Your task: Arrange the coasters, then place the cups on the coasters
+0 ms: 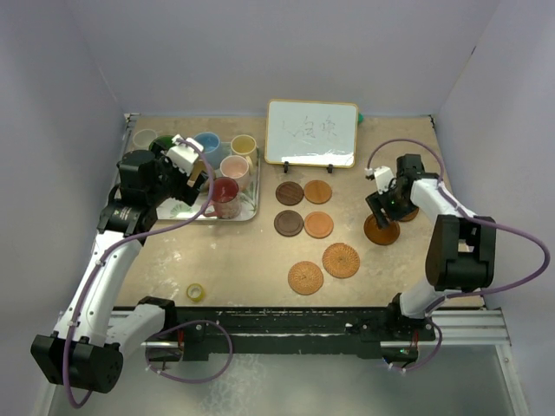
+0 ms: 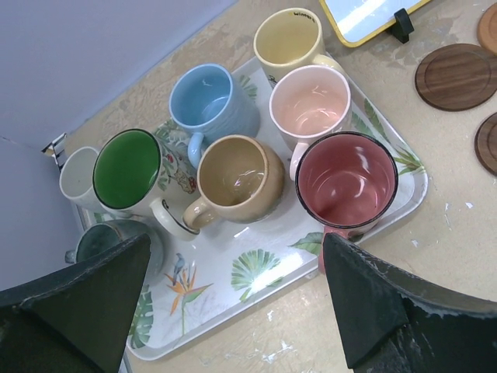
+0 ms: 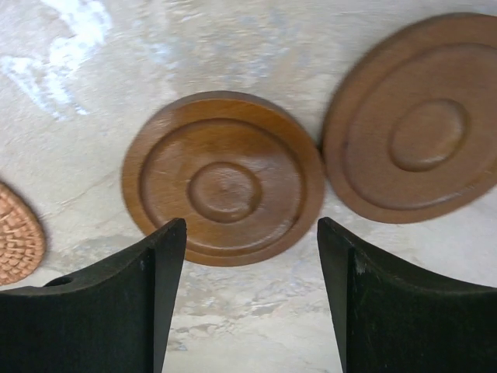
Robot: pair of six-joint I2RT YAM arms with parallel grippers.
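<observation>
Several cups stand on a leaf-patterned tray point(image 2: 233, 307): yellow point(image 2: 289, 37), light blue point(image 2: 206, 97), pink point(image 2: 309, 101), red point(image 2: 346, 177), tan point(image 2: 237, 175), green-lined point(image 2: 128, 169), white point(image 2: 78, 175) and grey point(image 2: 109, 237). My left gripper point(image 2: 237, 303) hangs open over the tray's near edge, beside the red cup point(image 1: 225, 196). Both brown ringed coasters point(image 3: 223, 177) point(image 3: 415, 116) lie flat, touching. My right gripper point(image 3: 250, 233) is open just above the nearer one point(image 1: 381, 230), holding nothing. Several other coasters sit mid-table: dark point(image 1: 290, 192), brown point(image 1: 318, 224), woven point(image 1: 342, 259).
A whiteboard point(image 1: 311, 133) stands on its easel at the back centre. A small yellow tape roll point(image 1: 197, 292) lies near the front left. A woven coaster's edge point(image 3: 15, 233) shows at the left of the right wrist view. Walls close in on three sides of the table.
</observation>
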